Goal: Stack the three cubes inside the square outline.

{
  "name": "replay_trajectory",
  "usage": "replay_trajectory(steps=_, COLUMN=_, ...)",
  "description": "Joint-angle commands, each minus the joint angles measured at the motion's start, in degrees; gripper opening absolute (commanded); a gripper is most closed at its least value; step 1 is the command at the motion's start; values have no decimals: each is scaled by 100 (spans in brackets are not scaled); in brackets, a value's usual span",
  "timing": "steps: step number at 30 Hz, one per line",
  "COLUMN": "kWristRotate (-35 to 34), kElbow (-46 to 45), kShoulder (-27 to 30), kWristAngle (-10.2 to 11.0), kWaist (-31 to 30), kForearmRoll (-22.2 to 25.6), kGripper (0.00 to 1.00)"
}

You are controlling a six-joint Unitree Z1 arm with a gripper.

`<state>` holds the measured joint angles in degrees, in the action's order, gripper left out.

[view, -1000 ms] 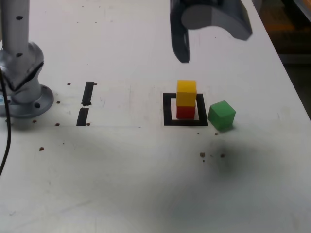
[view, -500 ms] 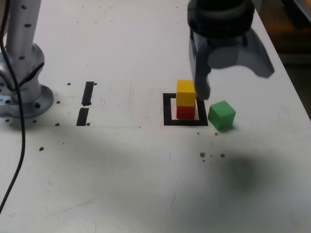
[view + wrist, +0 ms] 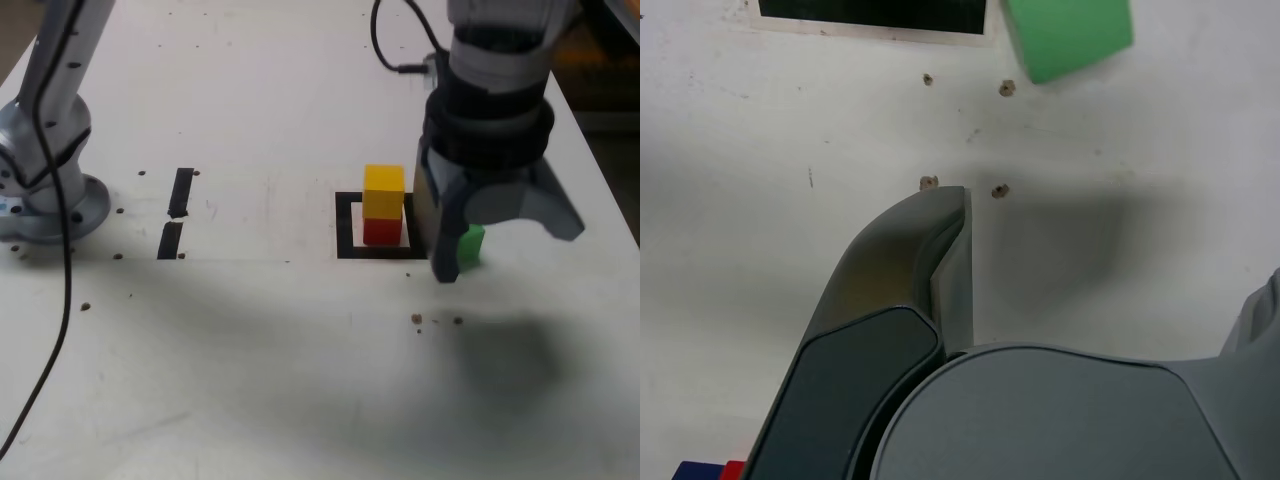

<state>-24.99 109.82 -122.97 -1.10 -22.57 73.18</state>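
Cubes number three: yellow cube (image 3: 384,191) atop red cube (image 3: 381,231), green cube (image 3: 471,244) apart.

on the white tabletop (image 3: 300,380): small yellow cube (image 3: 384,190) stacked on small red cube (image 3: 382,230), both inside the thin black square outline (image 3: 345,225). just beside the outline, on the exterior view's right, small green cube (image 3: 470,244), partly behind the grey gripper (image 3: 497,238). well apart on the exterior view's left, two short black tape strips (image 3: 177,212), with the grey arm base (image 3: 45,195) beyond them.
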Motion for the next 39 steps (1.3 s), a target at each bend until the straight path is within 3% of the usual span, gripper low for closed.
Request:
replay_trajectory(steps=1, kWristRotate=-29, kElbow=-100, kShoulder=10, kWristAngle=-98, kWaist=76, kForearmRoll=-21, kGripper=100)
replay_trajectory(steps=7, kWristRotate=-32, kElbow=-325, kShoulder=-36, kWristAngle=-234, kWaist=226, kForearmRoll=-77, kGripper=100)
replay_trajectory(steps=19, kWristRotate=-32, kElbow=-385, kShoulder=-292, kWristAngle=-229, kWaist=346, kForearmRoll=-702, kGripper=100)
replay_trajectory(steps=39, kWristRotate=-36, kElbow=-507, kShoulder=-503, kWristAngle=-192, kWaist=619, kForearmRoll=-743, kGripper=100)
